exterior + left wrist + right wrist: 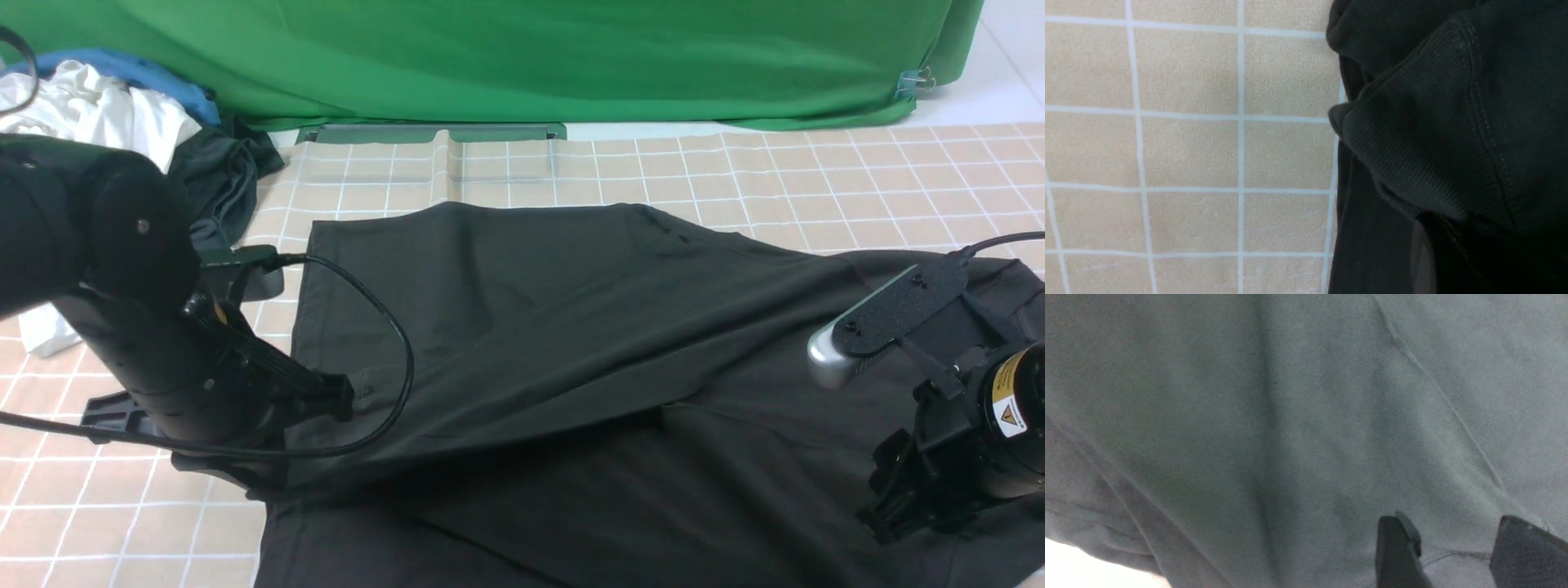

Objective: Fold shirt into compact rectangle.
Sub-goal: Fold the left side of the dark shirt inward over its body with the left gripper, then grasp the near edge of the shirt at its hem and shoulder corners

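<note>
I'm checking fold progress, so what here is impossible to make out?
- Shirt: near edge cut off by the front view's bottom; folded-over layer hides what lies under it.
- Left gripper: fingertips lost, black on black, in front view; bunched hem fills only the right part of left wrist view.
- Right gripper: right wrist view's edge cuts its fingers.
- Clothes pile: left arm covers part.

One black shirt (571, 327), two arms (122, 269) (980, 425), one white garment (98, 114), one grey garment (220, 180), one blue cloth (131, 67)

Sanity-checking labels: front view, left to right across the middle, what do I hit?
In order: left gripper → black shirt → right gripper.
</note>
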